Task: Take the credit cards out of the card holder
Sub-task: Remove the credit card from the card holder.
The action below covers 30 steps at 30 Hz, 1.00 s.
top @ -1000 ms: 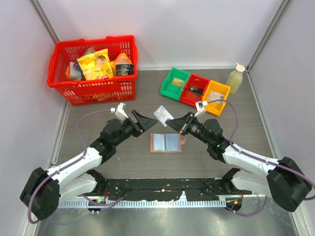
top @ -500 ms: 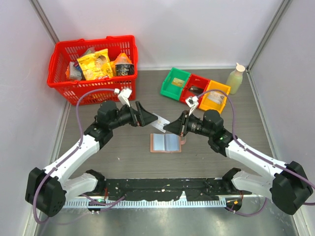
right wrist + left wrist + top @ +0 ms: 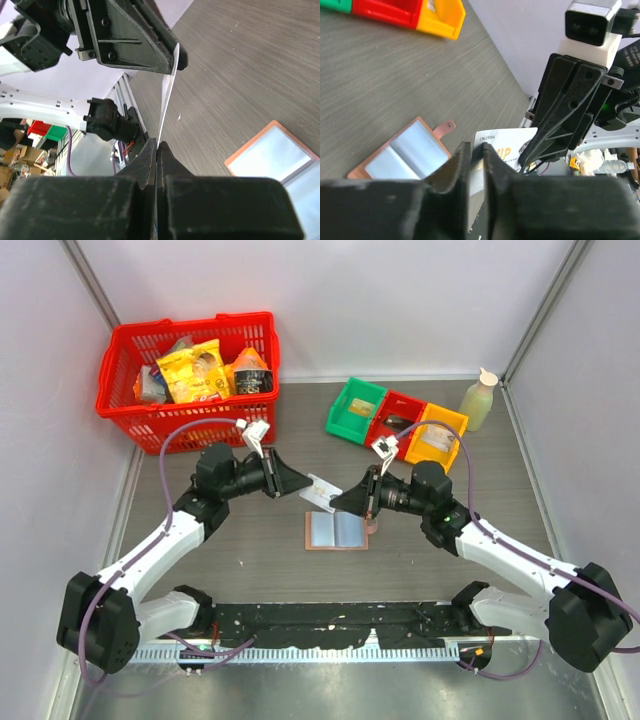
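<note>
One credit card [image 3: 505, 142] is hanging above the far edge of the open card holder [image 3: 337, 531] on the tabletop [image 3: 250, 550], your left pincer [image 3: 299, 487] closing around it and right pincer [image 3: 336, 504] clamping it, so you are likely handing it over and next needing the right to let go.

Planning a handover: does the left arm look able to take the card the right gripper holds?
Likely yes: left gripper straddles the card, at the end opposite the right gripper; nothing blocks it.
</note>
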### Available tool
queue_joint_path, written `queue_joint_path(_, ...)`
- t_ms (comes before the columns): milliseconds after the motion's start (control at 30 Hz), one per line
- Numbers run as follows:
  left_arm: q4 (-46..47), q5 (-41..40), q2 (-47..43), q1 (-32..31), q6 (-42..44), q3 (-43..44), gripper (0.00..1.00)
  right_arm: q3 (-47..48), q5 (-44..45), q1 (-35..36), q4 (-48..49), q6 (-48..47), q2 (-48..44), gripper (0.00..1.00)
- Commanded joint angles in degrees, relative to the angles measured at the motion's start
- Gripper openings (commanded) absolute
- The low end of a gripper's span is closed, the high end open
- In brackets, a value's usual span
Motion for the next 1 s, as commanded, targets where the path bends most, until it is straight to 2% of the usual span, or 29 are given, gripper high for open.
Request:
queue_joint_path(0,12.3,3.2,-1.5,0.7,-7.4,-2.8,0.05,0.5,-1.2,0.0,8.7,2.5,0.6,0.00)
queue_joint_path(33,14.4,2.9,-1.8,0.7,-8.5,-3.4,0.00,0.1,-0.7,0.1,9.5,3.6,0.8,0.01)
queue_joint_path(133,18.3,1.0,-2.7,0.7,-12.8,-5.6,0.00,-1.6,1.2,0.1,14.9,6.3,1.4,0.10)
queue_joint_path(433,22.2,-5.6,-6.9,0.7,-18.6,-9.9,0.00,-3.9,3.6,0.1,21.7,10.3,4.3,0.24)
queue_joint_path(800,26.7,-8.7,-8.0,0.4,-20.8,-12.9,0.00,-4.6,2.2,0.2,27.1,14.1,5.2,0.22)
queue_joint_path(867,27.6,-8.7,-7.9,0.4,-21.0,-13.3,0.00,-4.6,2.2,0.2,27.5,14.1,5.2,0.13)
queue_joint_path(900,27.6,-8.8,-7.9,0.4,-20.9,-13.4,0.00,-4.5,2.2,0.1,27.2,14.0,5.1,0.05)
queue_joint_path(967,27.0,-9.4,-8.3,0.4,-20.2,-13.7,0.08,-4.2,2.8,0.0,25.3,13.4,4.5,0.01)
